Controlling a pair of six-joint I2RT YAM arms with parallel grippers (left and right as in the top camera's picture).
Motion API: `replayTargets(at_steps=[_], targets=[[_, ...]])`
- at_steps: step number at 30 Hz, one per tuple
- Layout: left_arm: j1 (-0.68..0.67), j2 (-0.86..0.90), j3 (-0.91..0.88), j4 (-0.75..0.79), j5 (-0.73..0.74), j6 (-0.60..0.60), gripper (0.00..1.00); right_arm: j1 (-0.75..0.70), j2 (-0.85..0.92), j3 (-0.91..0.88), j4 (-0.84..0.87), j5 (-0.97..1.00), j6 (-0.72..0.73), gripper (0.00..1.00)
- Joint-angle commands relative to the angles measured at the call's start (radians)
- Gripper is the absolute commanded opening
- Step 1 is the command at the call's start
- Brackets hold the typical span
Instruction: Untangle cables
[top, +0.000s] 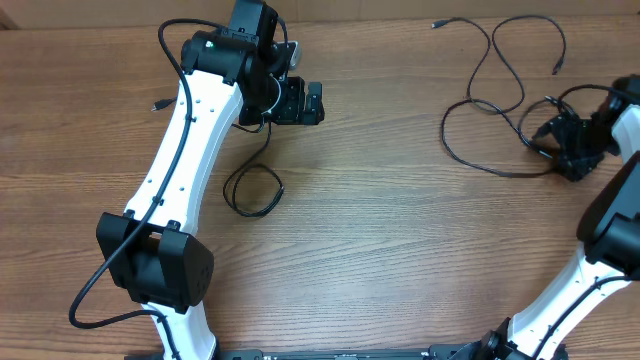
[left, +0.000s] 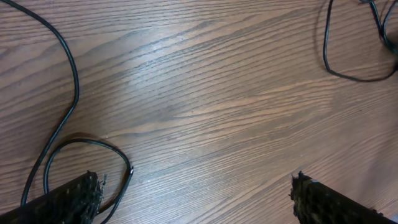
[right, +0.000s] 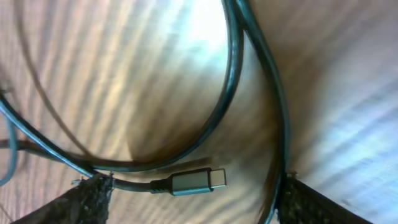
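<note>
One thin black cable (top: 255, 190) lies left of centre in a small loop, and its strand runs up towards my left gripper (top: 300, 104). In the left wrist view that loop (left: 87, 149) lies by the left finger, and the gripper (left: 196, 202) is open and empty over bare wood. A second tangle of black cables (top: 500, 95) lies at the far right with plug ends near the table's back. My right gripper (top: 556, 140) is low over its right end. In the right wrist view it (right: 193, 200) is open, with a grey plug (right: 199, 180) and curved strands (right: 233, 93) between the fingers.
A small plug end (top: 157, 103) lies left of the left arm. The wooden table (top: 400, 250) fills the view. Thick black wires run along both white arms. Part of the right tangle shows at the top right of the left wrist view (left: 348, 71).
</note>
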Motion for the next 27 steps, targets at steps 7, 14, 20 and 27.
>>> replayTargets(at_steps=[7,14,20,27], targets=[[-0.002,-0.007,0.024,0.002,-0.006,-0.01,1.0,-0.011,0.002,0.05,-0.052,-0.024,-0.004,0.99],[-0.002,-0.007,0.024,0.002,-0.006,-0.01,1.0,-0.034,-0.099,0.134,-0.171,-0.024,-0.004,1.0],[-0.002,-0.007,0.024,0.002,-0.006,-0.01,1.0,-0.017,-0.252,0.135,-0.217,-0.065,-0.003,1.0],[-0.002,-0.007,0.024,0.002,-0.006,-0.01,1.0,0.098,-0.366,0.135,-0.289,-0.167,-0.036,1.0]])
